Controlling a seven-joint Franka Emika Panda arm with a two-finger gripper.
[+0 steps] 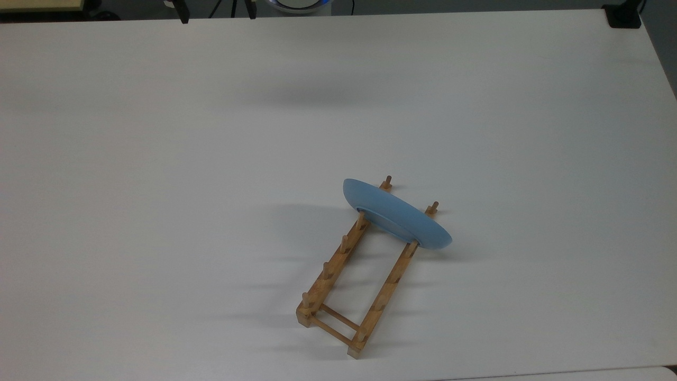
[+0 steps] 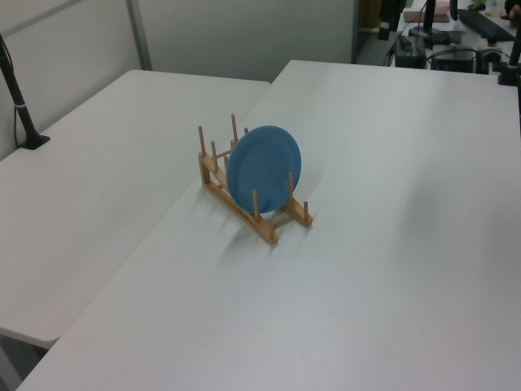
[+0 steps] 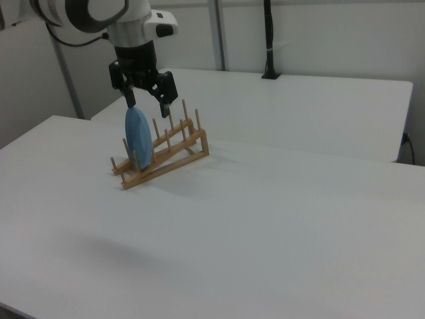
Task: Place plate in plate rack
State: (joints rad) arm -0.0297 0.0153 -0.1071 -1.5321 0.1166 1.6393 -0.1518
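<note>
The light-blue plate [image 1: 396,214] stands on edge in the wooden plate rack [image 1: 327,276], held between pegs near the rack's far end in the top view. In the left view the plate [image 2: 263,169] shows its round face, leaning slightly in the rack [image 2: 241,213]. In the right view my gripper [image 3: 149,103] appears just above the plate's [image 3: 138,138] top edge but is well away from it, open, with nothing between its fingers [image 3: 167,108]. The rack [image 3: 176,149] runs away toward the right view's right behind the plate.
The rack sits on a wide white table [image 1: 158,159], close to its near edge in the top view. A second white table [image 2: 98,163] adjoins it, with a black post [image 2: 20,98] clamped on. The same black post [image 3: 269,40] stands behind in the right view.
</note>
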